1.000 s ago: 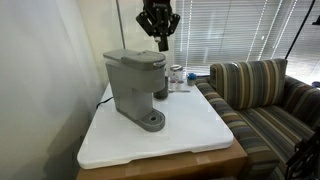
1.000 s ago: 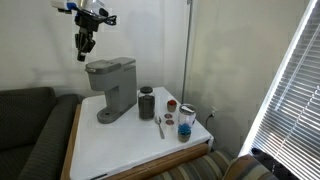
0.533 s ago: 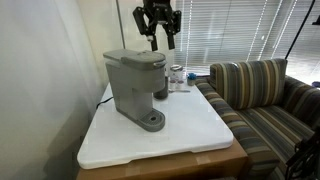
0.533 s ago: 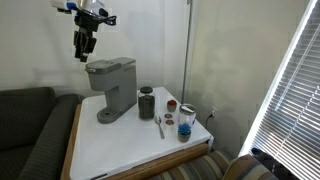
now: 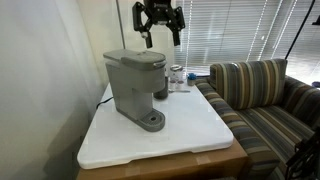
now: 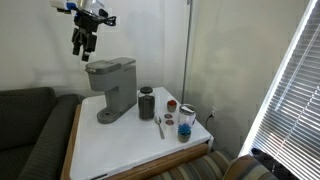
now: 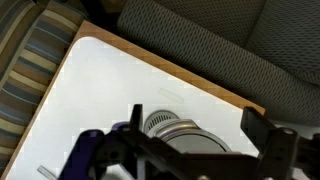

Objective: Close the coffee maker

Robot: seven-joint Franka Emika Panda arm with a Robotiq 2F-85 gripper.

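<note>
Above the wall-side edge of the table (image 5: 195,135), the gripper (image 5: 160,34) is holding still over the coffee maker (image 5: 135,85). A second ago it was hanging just over the lid with fingers close together; now it is sitting at about the same height with fingers spread wide and holding nothing. The lid is lying flat and flush on the gray body in both exterior views, so the closing is looking done and this is reading as a pause, not a new approach. The coffee maker is standing along the wall-side edge, roughly midway, with its round base pointing toward the table middle; it is not showing any shift. Seen in an exterior view, the gripper (image 6: 84,47) is hovering over the machine's front end, well apart from it. The dark canister (image 6: 147,103) is standing just beside the machine, and the small jars (image 6: 186,120) and spoon (image 6: 160,125) are sitting toward the window-side corner, all below the arm's path. Room straight up is looking open. The wall is running close along one edge and the striped couch (image 5: 260,90) is crowding the opposite edge, so sideways room is tighter. The near half of the tabletop is staying bare. The wrist view is showing white tabletop, a round metal lid, blurred finger shapes, and striped and gray couch fabric beyond the table edge.
</note>
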